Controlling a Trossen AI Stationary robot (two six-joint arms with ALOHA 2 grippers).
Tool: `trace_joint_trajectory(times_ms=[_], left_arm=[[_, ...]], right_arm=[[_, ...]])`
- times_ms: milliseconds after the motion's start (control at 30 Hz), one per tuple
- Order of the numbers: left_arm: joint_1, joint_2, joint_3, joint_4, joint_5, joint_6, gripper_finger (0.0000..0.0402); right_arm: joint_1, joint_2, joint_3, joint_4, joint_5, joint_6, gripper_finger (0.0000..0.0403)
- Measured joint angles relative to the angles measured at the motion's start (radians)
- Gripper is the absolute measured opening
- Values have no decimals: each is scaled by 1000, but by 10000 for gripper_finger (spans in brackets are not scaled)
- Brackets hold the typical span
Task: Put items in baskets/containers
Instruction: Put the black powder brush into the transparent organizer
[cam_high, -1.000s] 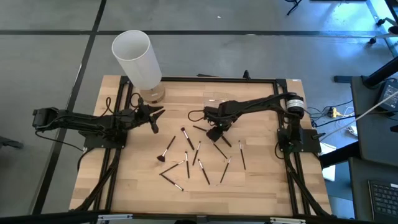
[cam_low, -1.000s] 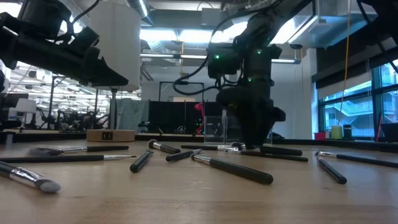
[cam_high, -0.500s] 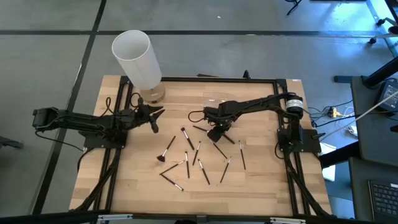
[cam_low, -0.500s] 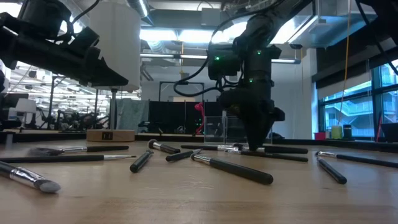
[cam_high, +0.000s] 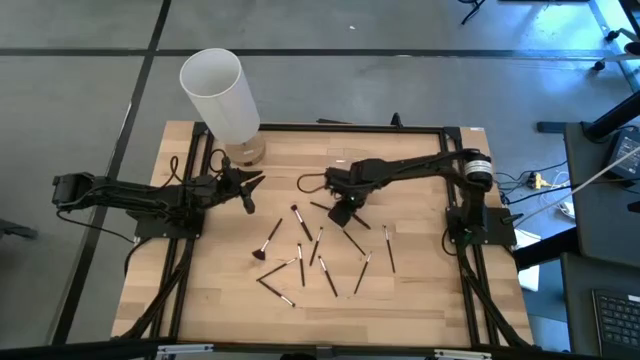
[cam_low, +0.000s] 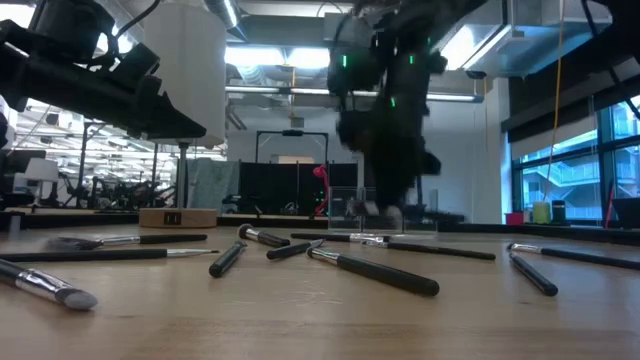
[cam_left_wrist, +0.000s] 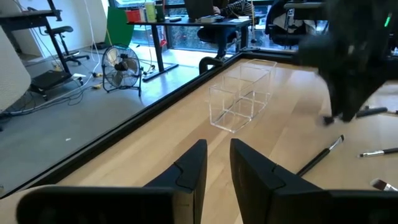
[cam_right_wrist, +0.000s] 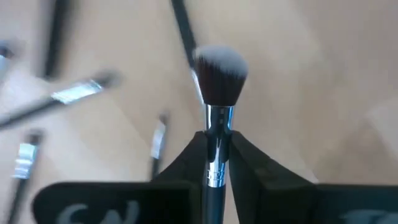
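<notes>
Wooden table (cam_high: 420, 290): right gripper (cam_right_wrist: 217, 158) clamps 1 brush (cam_right_wrist: 220, 74) above scattered brushes (cam_high: 300, 255).

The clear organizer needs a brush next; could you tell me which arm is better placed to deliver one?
The right: its gripper already clamps a brush near the organizer. The left gripper holds nothing.

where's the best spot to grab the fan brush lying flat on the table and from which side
Grip the fan brush at mid-handle, straight down from above, jaws closing across the handle. It lies flat and diagonal on the bare table with both sides free; the fanned head is wide and soft, a poor hold.
</notes>
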Motion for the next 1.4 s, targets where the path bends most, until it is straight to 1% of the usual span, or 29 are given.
trace_joint_trajectory(times_ms=[200,333,433,500,667,767,900,1000,1067,1233,1400], left_arm=[[0,0,0,-15,2,-1,63],[0,0,0,-23,3,-3,63],[0,0,0,-24,3,-10,64],[0,0,0,-24,3,-13,65],[0,0,0,-33,4,-15,63],[0,0,0,-69,5,-17,62],[0,1,0,-130,5,-34,63],[0,1,0,-148,3,-45,65],[0,1,0,-146,2,-47,65],[0,1,0,-137,-15,-51,61],[0,1,0,-133,-40,-51,64]], right_arm=[[-37,-82,54,3,134,-34,43],[-76,-157,67,27,273,-72,56],[-112,-221,67,84,382,-109,57],[-134,-269,54,173,434,-143,51],[-184,-360,-80,450,458,-199,50],[-204,-401,-215,633,489,-199,53],[-212,-415,-423,918,500,-193,54],[-213,-418,-522,1067,544,-193,55],[-214,-419,-569,1108,568,-193,55],[-214,-419,-641,1155,570,-165,57],[-214,-419,-677,1168,621,-145,83]])
